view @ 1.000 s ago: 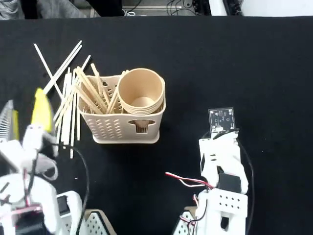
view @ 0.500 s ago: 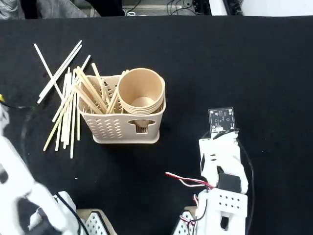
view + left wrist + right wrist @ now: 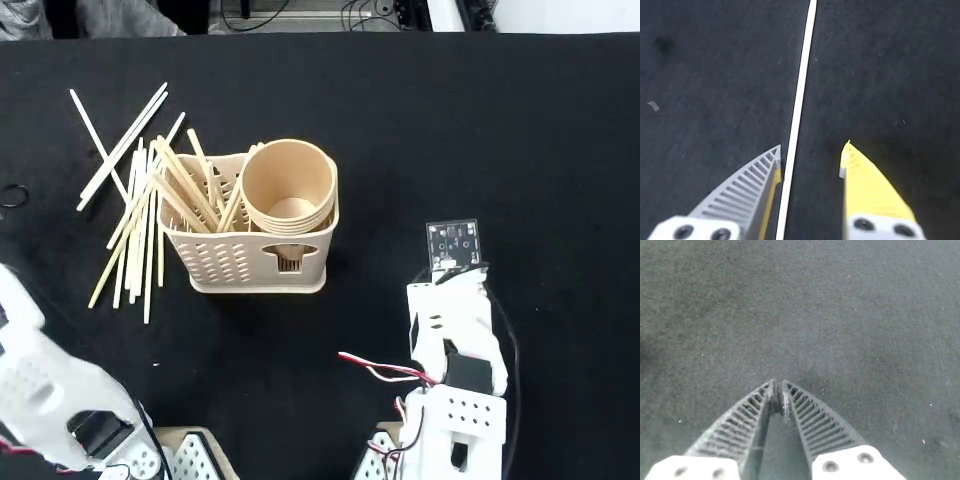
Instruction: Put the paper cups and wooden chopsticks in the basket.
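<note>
Left pincer (image 3: 812, 146) spread around one loose chopstick (image 3: 801, 85); right pincer (image 3: 778, 386) closed, empty. Basket (image 3: 250, 268) holds stacked paper cups (image 3: 288, 185), several chopsticks (image 3: 186, 186).

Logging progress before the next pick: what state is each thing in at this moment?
Paper cups: stacked upright inside the basket.
Basket: upright on the table.
Chopsticks in basket: leaning in the compartment beside the cups.
Loose chopsticks: lying flat on the table beside the basket.
Left gripper: open.
Right gripper: shut, holding nothing.
</note>
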You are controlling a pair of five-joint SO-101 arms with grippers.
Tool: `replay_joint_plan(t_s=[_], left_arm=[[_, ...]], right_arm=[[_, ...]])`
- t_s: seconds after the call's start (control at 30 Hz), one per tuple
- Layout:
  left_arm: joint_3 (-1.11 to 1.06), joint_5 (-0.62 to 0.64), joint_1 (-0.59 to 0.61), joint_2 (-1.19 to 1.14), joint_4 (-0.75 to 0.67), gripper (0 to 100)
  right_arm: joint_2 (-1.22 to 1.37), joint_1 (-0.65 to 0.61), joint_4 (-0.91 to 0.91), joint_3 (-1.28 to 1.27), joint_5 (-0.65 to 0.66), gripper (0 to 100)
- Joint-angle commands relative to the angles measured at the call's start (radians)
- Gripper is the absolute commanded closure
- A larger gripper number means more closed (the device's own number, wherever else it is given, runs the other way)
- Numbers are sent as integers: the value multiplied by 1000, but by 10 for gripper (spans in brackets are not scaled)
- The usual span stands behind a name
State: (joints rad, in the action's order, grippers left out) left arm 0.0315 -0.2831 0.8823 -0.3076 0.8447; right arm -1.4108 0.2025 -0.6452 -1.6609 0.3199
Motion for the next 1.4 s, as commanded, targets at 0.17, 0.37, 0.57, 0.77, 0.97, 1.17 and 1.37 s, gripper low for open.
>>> replay_joint_plan(t_s=[0.17,0.37,0.57,0.77,0.97,1.17,1.37], left_arm=[[628,-5,33,-465,189,808],[1116,-6,39,-802,433,809],[1535,-6,13,-1065,681,860],[1627,-5,7,-1145,802,967],[1626,20,1,-1037,919,971],[1489,118,31,-801,921,971],[1066,155,12,-342,921,971]], right_arm=[[-15,8,12,5,-5,986],[-15,8,12,5,-5,986],[-15,8,12,5,-5,986],[-15,8,12,5,-5,986],[-15,8,12,5,-5,986],[-15,8,12,5,-5,986],[-15,8,12,5,-5,986]])
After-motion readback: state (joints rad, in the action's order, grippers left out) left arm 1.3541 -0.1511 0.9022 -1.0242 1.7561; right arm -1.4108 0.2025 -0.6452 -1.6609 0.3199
